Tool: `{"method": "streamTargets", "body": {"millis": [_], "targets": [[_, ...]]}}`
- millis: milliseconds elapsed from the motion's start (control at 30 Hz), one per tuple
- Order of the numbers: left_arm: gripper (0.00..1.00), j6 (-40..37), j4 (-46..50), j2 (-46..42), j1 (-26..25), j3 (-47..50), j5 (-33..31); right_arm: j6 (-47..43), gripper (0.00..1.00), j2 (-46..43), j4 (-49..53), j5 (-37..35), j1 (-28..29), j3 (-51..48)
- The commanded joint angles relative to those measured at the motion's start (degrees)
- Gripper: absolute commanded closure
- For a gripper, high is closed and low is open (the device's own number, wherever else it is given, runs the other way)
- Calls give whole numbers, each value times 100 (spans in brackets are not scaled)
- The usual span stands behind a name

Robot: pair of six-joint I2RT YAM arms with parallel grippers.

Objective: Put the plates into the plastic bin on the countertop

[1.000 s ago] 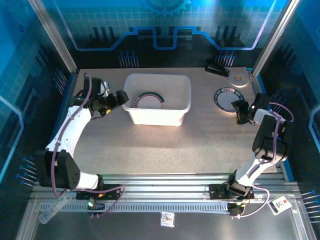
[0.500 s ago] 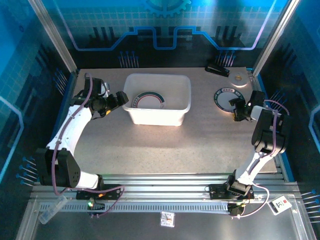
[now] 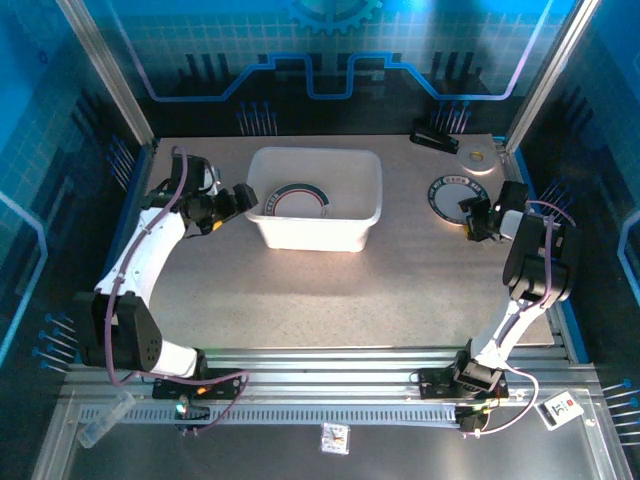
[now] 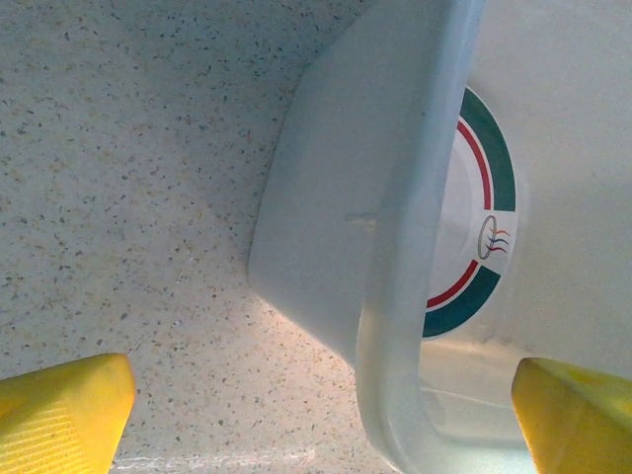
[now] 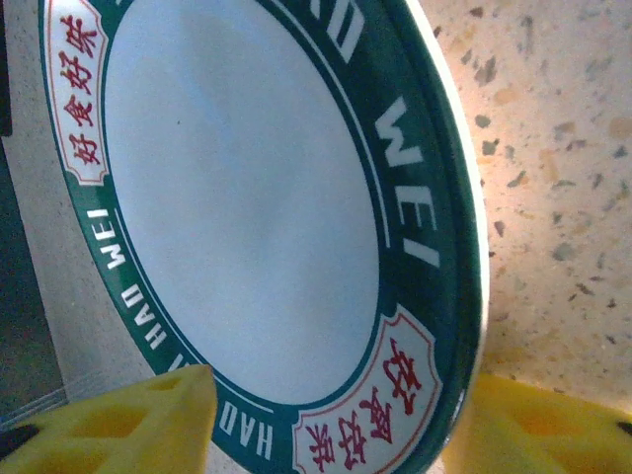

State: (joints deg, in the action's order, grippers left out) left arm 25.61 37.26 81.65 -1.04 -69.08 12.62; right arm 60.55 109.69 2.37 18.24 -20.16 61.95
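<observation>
Right gripper (image 3: 477,217) jaws straddle the near rim of the round white plate with dark green lettered rim (image 5: 237,197), flat on the speckled beige countertop (image 3: 300,290), well right of the white translucent plastic bin (image 3: 330,235). It is not pinching yet. It should seat the rim deep before lifting. Left gripper (image 3: 232,200) is spread wide and empty beside the bin.

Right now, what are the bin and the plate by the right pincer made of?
Bin: probably thin white plastic, semi-translucent; the inner plate shows past its rim. Outer plate: glossy, printed green rim; ceramic or melamine, unclear which.
</observation>
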Motion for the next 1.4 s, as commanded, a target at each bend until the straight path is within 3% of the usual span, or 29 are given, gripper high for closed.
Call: {"method": "streamTargets", "body": {"millis": [0,633,1033,1367], "targets": [[1,74,133,31,-42,-206,-88,88,46,313,-275,-163,100,5],[1,10,51,-202,-46,-165,-12,308,90,-96,-835,224,74,-941],[1,-146,34,-579,-37,-1,22,406,100,-1678,-1025,586,159,-1550],[1,-164,-20,-925,-33,208,117,-265,100,-3282,145,706,507,-1425]]}}
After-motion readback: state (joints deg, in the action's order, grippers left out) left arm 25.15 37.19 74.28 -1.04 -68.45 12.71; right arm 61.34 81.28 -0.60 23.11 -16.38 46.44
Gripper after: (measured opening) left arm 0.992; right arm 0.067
